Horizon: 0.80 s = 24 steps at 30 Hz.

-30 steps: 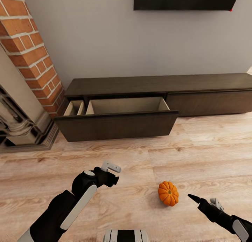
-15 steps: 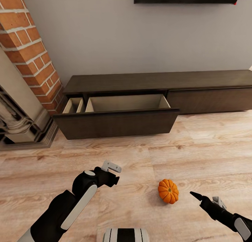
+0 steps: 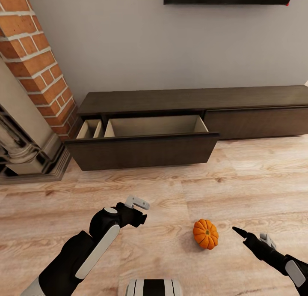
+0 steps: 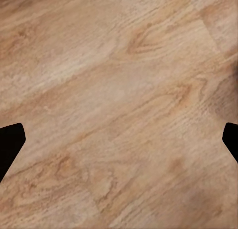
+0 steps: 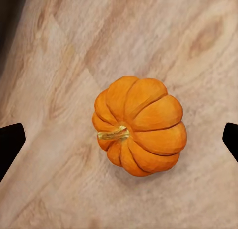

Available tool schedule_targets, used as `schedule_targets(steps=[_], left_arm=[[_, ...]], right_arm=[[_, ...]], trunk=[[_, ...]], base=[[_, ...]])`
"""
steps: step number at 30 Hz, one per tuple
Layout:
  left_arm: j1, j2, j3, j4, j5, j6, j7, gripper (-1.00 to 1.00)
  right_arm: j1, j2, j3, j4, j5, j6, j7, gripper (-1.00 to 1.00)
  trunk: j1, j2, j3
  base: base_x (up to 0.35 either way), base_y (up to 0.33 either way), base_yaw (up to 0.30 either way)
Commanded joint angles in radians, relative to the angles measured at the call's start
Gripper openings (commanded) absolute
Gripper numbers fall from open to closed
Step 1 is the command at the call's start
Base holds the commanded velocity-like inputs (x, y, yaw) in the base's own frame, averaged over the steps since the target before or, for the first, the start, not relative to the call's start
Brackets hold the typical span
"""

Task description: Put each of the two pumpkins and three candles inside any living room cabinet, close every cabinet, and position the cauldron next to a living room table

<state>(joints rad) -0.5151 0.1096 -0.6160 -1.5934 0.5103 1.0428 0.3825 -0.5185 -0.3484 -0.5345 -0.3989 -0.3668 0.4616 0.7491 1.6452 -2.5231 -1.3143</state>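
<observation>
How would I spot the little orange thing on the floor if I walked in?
Find the long dark cabinet against the grey wall, its left drawer pulled open. On the pale wood floor before it lies a small ribbed orange pumpkin, the one bright thing there.

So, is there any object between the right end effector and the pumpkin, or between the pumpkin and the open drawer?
Nothing visible is in the way. The right end effector is beside the pumpkin, with bare wood floor between them. From the pumpkin to the open drawer of the cabinet, only floor shows. The drawer's front panel is a wall to lift over.
</observation>
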Motion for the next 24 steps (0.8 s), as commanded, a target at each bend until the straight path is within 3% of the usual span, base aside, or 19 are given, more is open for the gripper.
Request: schedule_targets(steps=[1,14,24], left_arm=[[-0.001,0.001,-0.002,-0.001,0.010,0.002,0.010,1.00],[-0.001,0.001,-0.002,-0.001,0.010,0.002,0.010,1.00],[0.005,-0.021,0.007,0.000,0.008,0.003,0.000,1.00]], right_arm=[[-0.001,0.000,-0.004,0.000,-0.004,0.008,0.002,1.00],[-0.001,0.000,-0.004,0.000,-0.004,0.008,0.002,1.00],[-0.051,0.014,0.002,-0.004,-0.003,-0.019,0.051,1.00]], trunk=[[0.000,0.000,-0.001],[0.000,0.000,-0.001],[0.004,-0.003,-0.039]], base=[[0.000,0.000,0.000],[0.000,0.000,0.000],[0.000,0.000,0.000]])
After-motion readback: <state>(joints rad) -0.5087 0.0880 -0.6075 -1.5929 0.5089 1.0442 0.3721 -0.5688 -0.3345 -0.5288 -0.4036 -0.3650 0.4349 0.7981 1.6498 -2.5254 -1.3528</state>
